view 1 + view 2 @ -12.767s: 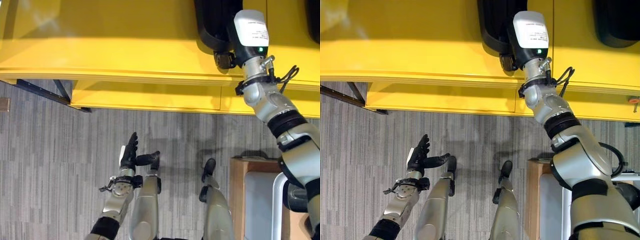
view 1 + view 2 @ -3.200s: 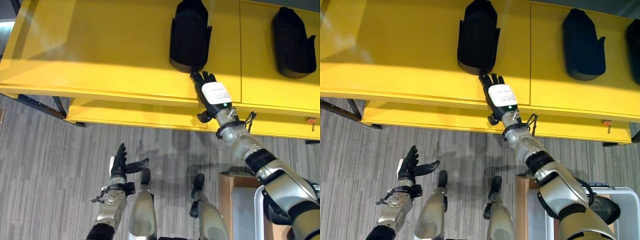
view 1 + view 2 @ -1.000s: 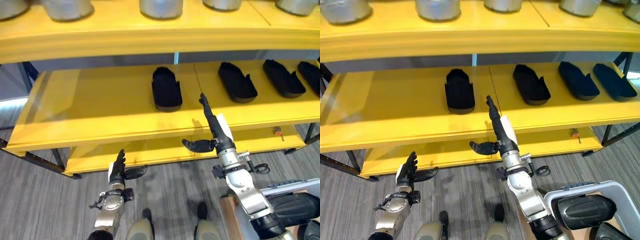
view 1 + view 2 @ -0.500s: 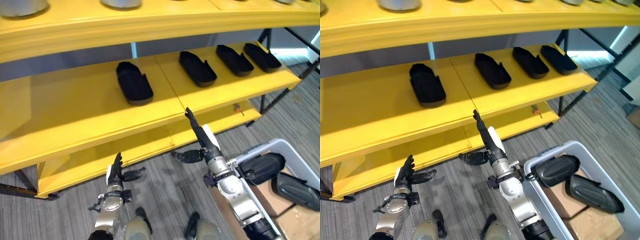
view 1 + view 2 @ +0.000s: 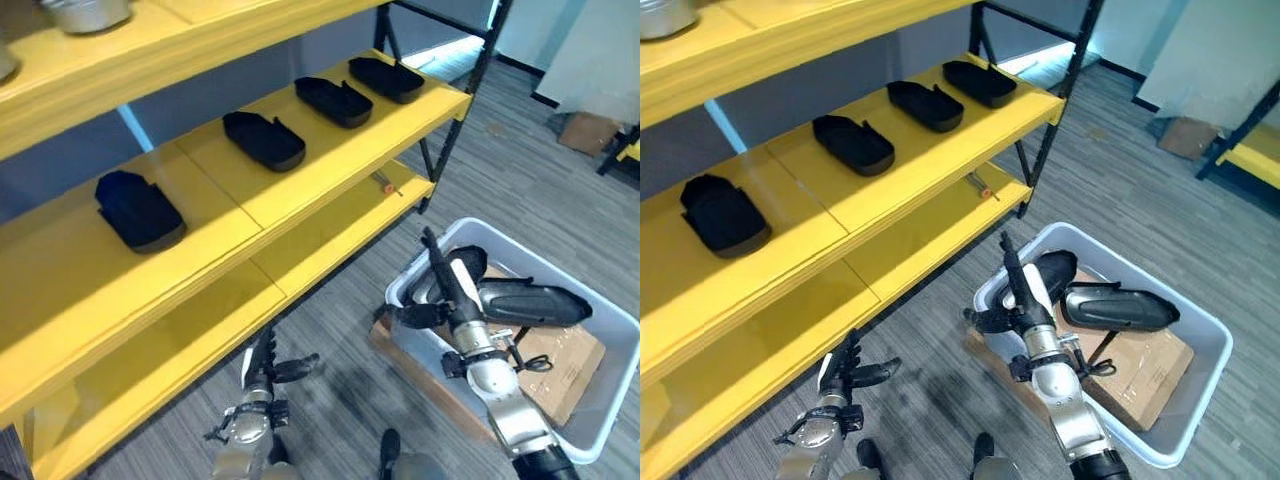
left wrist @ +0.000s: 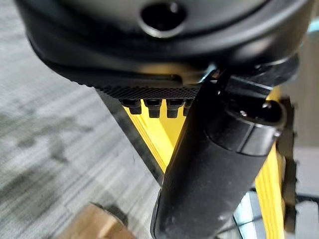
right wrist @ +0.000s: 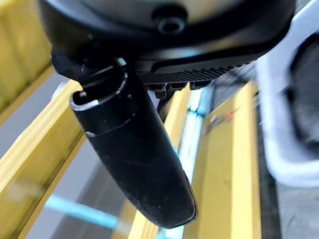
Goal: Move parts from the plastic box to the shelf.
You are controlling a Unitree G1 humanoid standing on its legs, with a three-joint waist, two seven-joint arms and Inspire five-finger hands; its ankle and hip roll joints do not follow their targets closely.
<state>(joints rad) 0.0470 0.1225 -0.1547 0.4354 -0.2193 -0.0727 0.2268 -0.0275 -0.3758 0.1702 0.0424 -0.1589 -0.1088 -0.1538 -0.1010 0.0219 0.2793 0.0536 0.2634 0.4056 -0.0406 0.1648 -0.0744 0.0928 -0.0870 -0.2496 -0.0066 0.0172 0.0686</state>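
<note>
Several black moulded parts lie in a row on the yellow shelf's (image 5: 330, 160) middle level, the nearest part (image 5: 140, 210) at the left, others (image 5: 263, 139) further along. A grey plastic box (image 5: 612, 395) stands on the floor at the right with a long black part (image 5: 530, 300) and a second one (image 5: 1050, 270) inside. My right hand (image 5: 462, 288) hovers at the box's near-left rim, open, fingers straight and thumb spread, holding nothing. Well above the floor, my left hand (image 5: 265, 368) is open and holds nothing too.
Flat cardboard (image 5: 560, 355) lines the box's bottom. A small orange-handled tool (image 5: 385, 182) lies on the lower shelf. The shelf's black post (image 5: 466, 100) stands just beyond the box. A cardboard carton (image 5: 585, 130) sits on the grey floor far right.
The camera has swung to the right, bringing the plastic box into view. My right hand has left the shelf edge and now hangs at the box's rim. The left hand has risen.
</note>
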